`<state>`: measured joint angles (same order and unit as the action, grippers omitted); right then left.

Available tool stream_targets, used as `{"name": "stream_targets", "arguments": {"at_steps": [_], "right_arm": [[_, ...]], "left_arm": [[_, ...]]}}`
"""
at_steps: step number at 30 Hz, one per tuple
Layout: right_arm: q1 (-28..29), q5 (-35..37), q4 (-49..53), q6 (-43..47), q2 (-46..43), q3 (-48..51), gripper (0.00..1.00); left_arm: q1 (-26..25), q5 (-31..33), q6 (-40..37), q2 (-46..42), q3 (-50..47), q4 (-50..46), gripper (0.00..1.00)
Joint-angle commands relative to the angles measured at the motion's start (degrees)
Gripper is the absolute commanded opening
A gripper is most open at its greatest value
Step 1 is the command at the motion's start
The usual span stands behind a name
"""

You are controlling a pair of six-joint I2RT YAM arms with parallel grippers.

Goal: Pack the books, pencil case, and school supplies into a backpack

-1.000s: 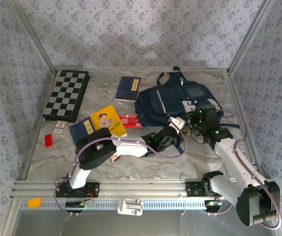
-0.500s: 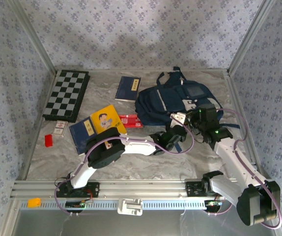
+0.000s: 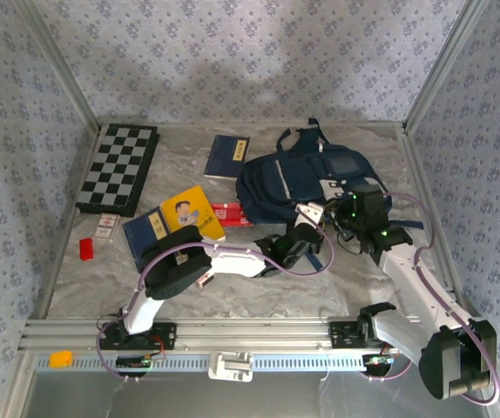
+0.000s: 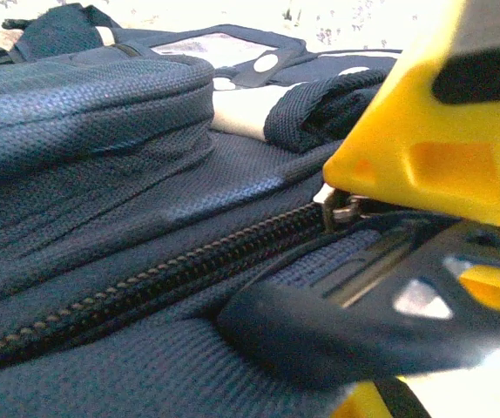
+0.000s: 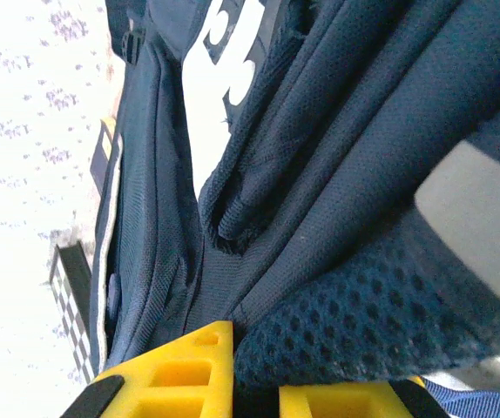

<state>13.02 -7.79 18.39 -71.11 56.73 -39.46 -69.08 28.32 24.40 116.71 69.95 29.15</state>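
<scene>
Well — lettering on books (image 3: 229, 158) — illegible.

Top view evenly lit; wrist backgrounds blown out, foreground blurred.

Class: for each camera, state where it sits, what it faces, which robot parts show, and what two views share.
Top external: above, behind the bases, looking down at the table; both arms, left gripper and right gripper at the backpack.
Left wrist: low over the backpack, facing along its zipper; its yellow fingers pinch the zipper pull.
Right wrist: against backpack folds; its fingers clamp the fabric.
Shared: the backpack.
</scene>
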Motion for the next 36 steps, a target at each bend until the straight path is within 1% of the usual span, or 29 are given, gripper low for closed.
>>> {"name": "stream_targets", "arguments": {"at_steps": [1,4,6,9,12,17,18,20,22,26,27,29,34,36], "right_arm": [[-2.9,1.18,-0.47,3.14,-1.13,-2.77,0.0],[-4.29,0.72,-0.06,4.2,-1.01,-2.81,0.0],[-4.98,0.56,0.4,4.91,-1.01,-2.8,0.0],[-5.33,1.02,0.76,5.39,-1.0,-2.49,0.0],[-6.34,0.36,1.33,5.81,-0.85,-1.93,0.0],[-9.19,-0.68,2.13,8.02,-1.03,-2.08,0.0],[-10.03,-1.18,2.77,8.4,-0.77,-2.16,0.0],[-12.01,-2.29,2.02,9.09,0.14,-2.07,0.0],[-13.64,-1.88,0.73,10.3,1.75,-2.55,0.0],[-16.32,-3.17,-0.63,11.97,6.04,-4.59,0.01],[-16.43,-3.45,-0.77,12.7,6.89,-5.3,0.03],[-16.43,-3.92,1.25,14.36,7.84,-6.46,0.14],[-19.3,-9.76,5.45,17.72,4.72,-4.54,0.52],[-19.3,-11.01,8.79,18.38,1.67,-3.76,0.62]], "left_arm": [[2.09,0.97,0.61,-5.19,-3.47,-1.86,0.0],[2.46,-1.73,0.43,-7.09,-5.19,-2.51,0.0],[2.62,-2.49,0.94,-7.91,-5.44,-3.9,0.0],[3.16,-5.26,2.14,-9.01,-5.4,-5.72,0.0],[3.31,-3.58,4.04,-9.95,-5.01,-9.39,0.0],[4.68,-4.69,5.3,-12.78,-8.03,-13.01,0.0],[4.91,-5.71,5.11,-13.81,-9.03,-13.81,0.0],[5.0,-7.94,3.64,-15.94,-10.84,-15.14,0.0],[5.01,-9.4,3.53,-17.5,-11.75,-17.54,0.0],[5.09,-12.61,4.22,-16.56,-10.5,-18.09,0.0],[5.09,-13.85,4.42,-15.54,-9.01,-17.94,0.0],[5.01,-16.4,4.47,-13.18,-5.87,-17.9,0.0],[5.01,-19.43,5.66,-7.91,0.91,-17.59,0.0],[5.01,-18.93,5.96,-6.58,2.99,-18.93,0.0]]}}
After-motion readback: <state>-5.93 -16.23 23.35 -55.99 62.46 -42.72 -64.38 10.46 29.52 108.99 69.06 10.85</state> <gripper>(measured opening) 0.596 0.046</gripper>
